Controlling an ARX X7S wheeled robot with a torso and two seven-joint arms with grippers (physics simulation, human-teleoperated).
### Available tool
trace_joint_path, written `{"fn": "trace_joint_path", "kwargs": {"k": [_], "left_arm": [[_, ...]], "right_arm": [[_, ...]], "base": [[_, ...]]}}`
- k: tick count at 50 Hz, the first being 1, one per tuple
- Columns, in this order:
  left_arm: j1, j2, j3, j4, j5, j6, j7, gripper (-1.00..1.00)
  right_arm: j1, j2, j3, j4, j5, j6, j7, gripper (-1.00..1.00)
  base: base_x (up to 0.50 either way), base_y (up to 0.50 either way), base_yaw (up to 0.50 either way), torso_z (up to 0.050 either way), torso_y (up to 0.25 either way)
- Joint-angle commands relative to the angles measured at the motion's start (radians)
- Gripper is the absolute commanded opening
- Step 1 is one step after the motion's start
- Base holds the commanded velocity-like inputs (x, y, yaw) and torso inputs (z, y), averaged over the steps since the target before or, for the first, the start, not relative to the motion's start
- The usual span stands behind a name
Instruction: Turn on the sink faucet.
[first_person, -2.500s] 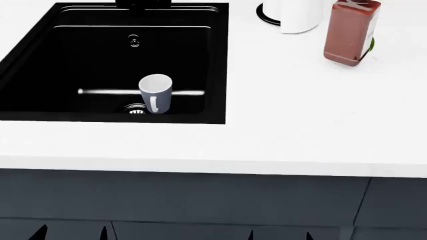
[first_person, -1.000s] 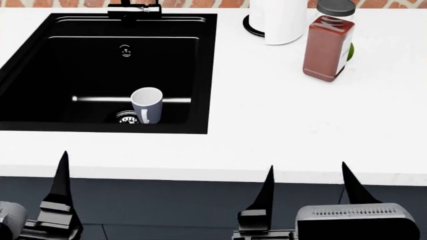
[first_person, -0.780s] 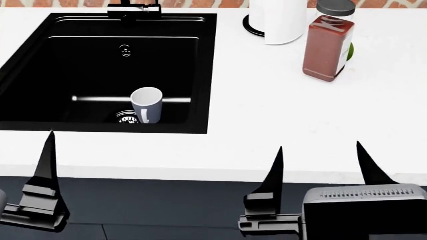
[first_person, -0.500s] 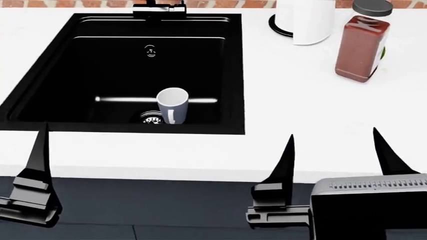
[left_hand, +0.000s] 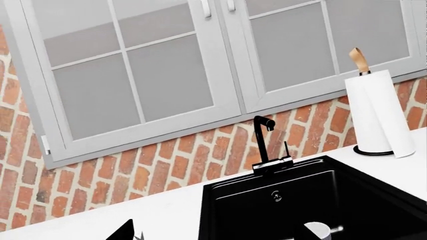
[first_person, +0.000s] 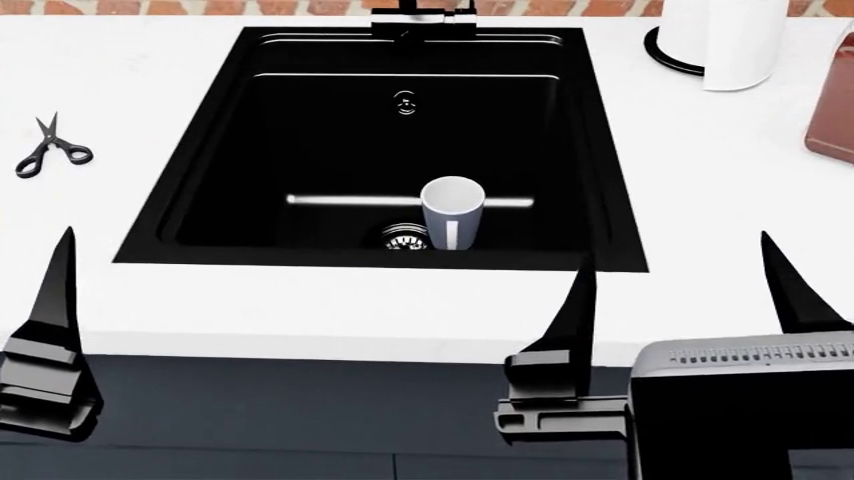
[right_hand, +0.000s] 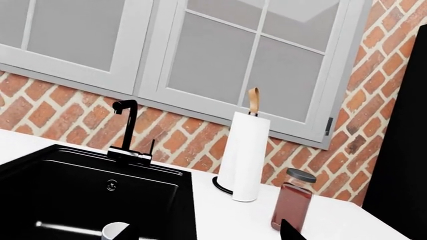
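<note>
The matte black sink faucet (left_hand: 263, 142) stands behind the sink (left_hand: 240, 200), with its thin upright lever (left_hand: 286, 149) beside the spout. It also shows in the right wrist view (right_hand: 128, 131); only its base (first_person: 420, 12) shows in the head view. The black sink (first_person: 207, 170) holds a white cup (first_person: 451, 212), a drain strainer (first_person: 404, 236) and an overflow fitting (first_person: 404, 100). My left gripper (left_hand: 213, 235) is open and empty; one finger (first_person: 56, 300) shows in the head view. My right gripper (first_person: 685, 300) is open and empty. Both are at the counter's front edge, far from the faucet.
Scissors (first_person: 51, 148) lie on the white counter left of the sink. A paper towel roll (first_person: 727, 35) stands at the back right, and a red-filled jar (right_hand: 290, 200) stands beside it. A brick wall and grey cabinets rise behind the counter.
The head view has swung left, so the sink now sits in the middle and the scissors have come into view. Both grippers have risen to the counter's front edge.
</note>
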Motion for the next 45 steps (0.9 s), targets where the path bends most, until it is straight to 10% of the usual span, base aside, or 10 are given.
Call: {"fn": "trace_joint_path", "kwargs": {"k": [1, 14, 45], "left_arm": [[-0.087, 0.005, -0.048, -0.019, -0.118, -0.032, -0.024, 1.00], [-0.284, 0.017, -0.096, -0.088, -0.309, -0.160, -0.090, 1.00], [-0.474, -0.006, -0.133, -0.150, -0.574, -0.260, -0.250, 1.00]], "right_arm": [[0.072, -0.015, 0.033, -0.041, 0.008, 0.088, -0.026, 1.00], [0.365, 0.098, 0.051, -0.047, 0.401, 0.321, 0.218, 1.00], [0.540, 0.111, 0.017, -0.030, 0.590, 0.430, 0.362, 1.00]], "base": [[0.00, 0.00, 0.00, 0.050, 0.000], [0.00, 0.00, 0.00, 0.050, 0.000], [0.44, 0.00, 0.00, 0.050, 0.000]]}}
